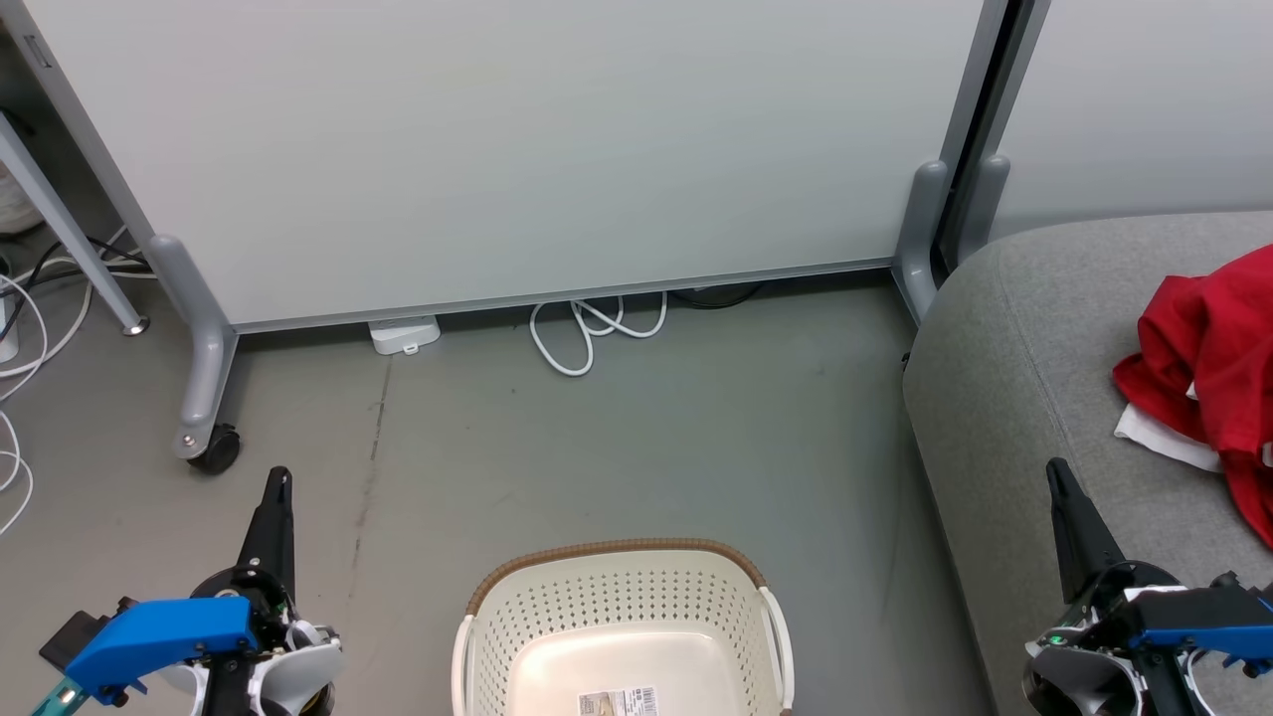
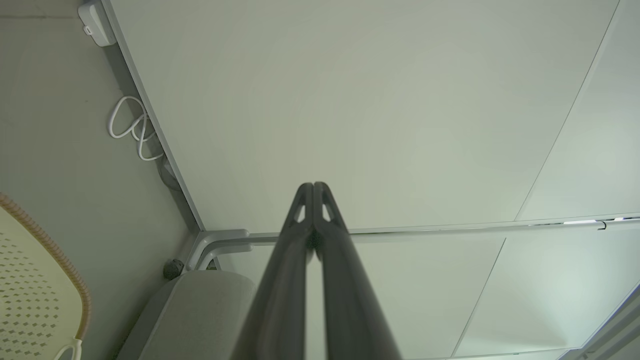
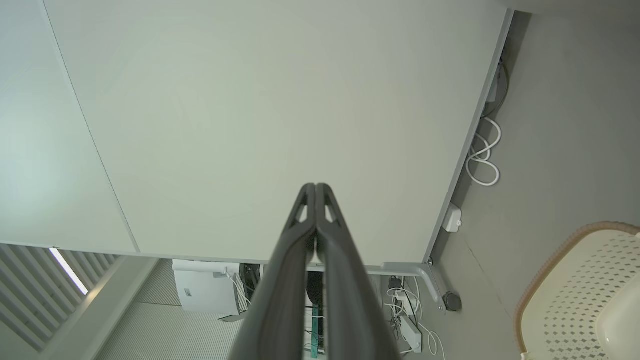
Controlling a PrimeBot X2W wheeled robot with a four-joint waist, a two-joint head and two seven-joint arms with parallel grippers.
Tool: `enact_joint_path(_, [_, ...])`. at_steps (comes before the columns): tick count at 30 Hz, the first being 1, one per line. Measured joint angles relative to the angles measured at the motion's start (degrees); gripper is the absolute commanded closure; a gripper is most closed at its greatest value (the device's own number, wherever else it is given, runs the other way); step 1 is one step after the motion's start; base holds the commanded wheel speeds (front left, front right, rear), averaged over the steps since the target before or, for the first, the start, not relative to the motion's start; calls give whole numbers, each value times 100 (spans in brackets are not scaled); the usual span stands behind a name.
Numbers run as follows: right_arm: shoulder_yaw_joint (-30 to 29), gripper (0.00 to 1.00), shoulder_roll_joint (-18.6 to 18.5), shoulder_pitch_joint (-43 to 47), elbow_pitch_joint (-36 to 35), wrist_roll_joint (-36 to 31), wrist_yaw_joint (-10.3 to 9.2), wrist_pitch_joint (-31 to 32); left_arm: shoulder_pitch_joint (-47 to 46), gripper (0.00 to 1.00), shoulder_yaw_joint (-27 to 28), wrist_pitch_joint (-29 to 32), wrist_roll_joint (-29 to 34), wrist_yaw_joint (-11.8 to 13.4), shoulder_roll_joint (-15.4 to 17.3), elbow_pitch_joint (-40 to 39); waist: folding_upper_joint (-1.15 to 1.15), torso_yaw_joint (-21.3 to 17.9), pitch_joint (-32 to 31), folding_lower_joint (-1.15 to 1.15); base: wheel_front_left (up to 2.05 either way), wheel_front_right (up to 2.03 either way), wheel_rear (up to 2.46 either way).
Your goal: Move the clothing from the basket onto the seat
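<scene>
The red clothing (image 1: 1215,373), with a bit of white at its edge, lies bunched on the light-grey seat (image 1: 1014,378) at the right. The cream perforated basket (image 1: 622,607) with its brown rim stands on the floor at the bottom centre; its inside shows only a label. A part of that basket (image 2: 35,300) shows in the left wrist view and again as the basket (image 3: 575,295) in the right wrist view. My left gripper (image 1: 280,477) is shut at the lower left, left of the basket, holding nothing. My right gripper (image 1: 1054,469) is shut over the seat's front edge, empty. The left gripper (image 2: 313,186) and right gripper (image 3: 316,186) both have their tips pressed together.
A pale partition panel (image 1: 517,149) on wheeled grey feet (image 1: 204,398) stands behind the basket. A white cable (image 1: 587,333) and a white box (image 1: 404,334) lie at its foot. More cables (image 1: 25,328) trail at the far left.
</scene>
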Motion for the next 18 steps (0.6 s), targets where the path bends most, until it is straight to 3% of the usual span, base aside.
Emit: enact_joint_path(18, [3, 100, -2, -21, 0, 171, 0, 23, -19, 100, 37, 35, -146, 0, -7, -29, 0, -17, 8, 0, 0, 0, 0])
